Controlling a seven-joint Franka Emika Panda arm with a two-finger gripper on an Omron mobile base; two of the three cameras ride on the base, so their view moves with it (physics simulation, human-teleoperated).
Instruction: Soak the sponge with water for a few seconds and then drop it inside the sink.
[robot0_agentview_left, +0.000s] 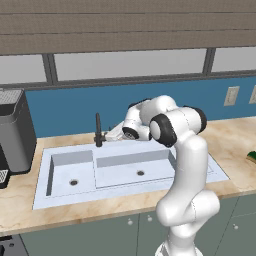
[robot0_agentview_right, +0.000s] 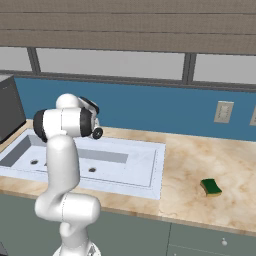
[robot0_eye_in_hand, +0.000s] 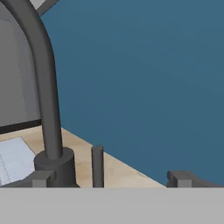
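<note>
The end effector (robot0_eye_in_hand: 107, 178) stands wide open and holds nothing. In the hand view its two dark fingertips (robot0_eye_in_hand: 41, 178) sit far apart, with the faucet's upright lever (robot0_eye_in_hand: 97, 166) standing between them. The left fingertip lies against the round base of the black faucet (robot0_eye_in_hand: 46, 100), whose curved neck rises past it in front of the blue backsplash (robot0_eye_in_hand: 144, 78).

In the left base view the arm's hand reaches toward the faucet (robot0_agentview_left: 98, 131) from its right side, low over the rear rim of the sink (robot0_agentview_left: 45, 200). The faucet stands on that rear rim, near the divider between the small deep basin and the wide shallow basin. Each basin shows a dark round drain.

The sponge (robot0_agentview_right: 211, 187) lies flat on the marble-pattern worktop (robot0_agentview_right: 200, 160), well to the right of the sink (robot0_agentview_right: 155, 170) and well apart from the faucet. Its dark green face is up and its yellow layer shows along the edge. In the left base view the sponge (robot0_agentview_left: 251, 157) appears at the right edge of the frame.

A dark grey appliance (robot0_agentview_left: 15, 135) stands on the worktop to the left of the sink. Wall outlets (robot0_agentview_right: 223, 111) are mounted on the backsplash to the right of the faucet.
</note>
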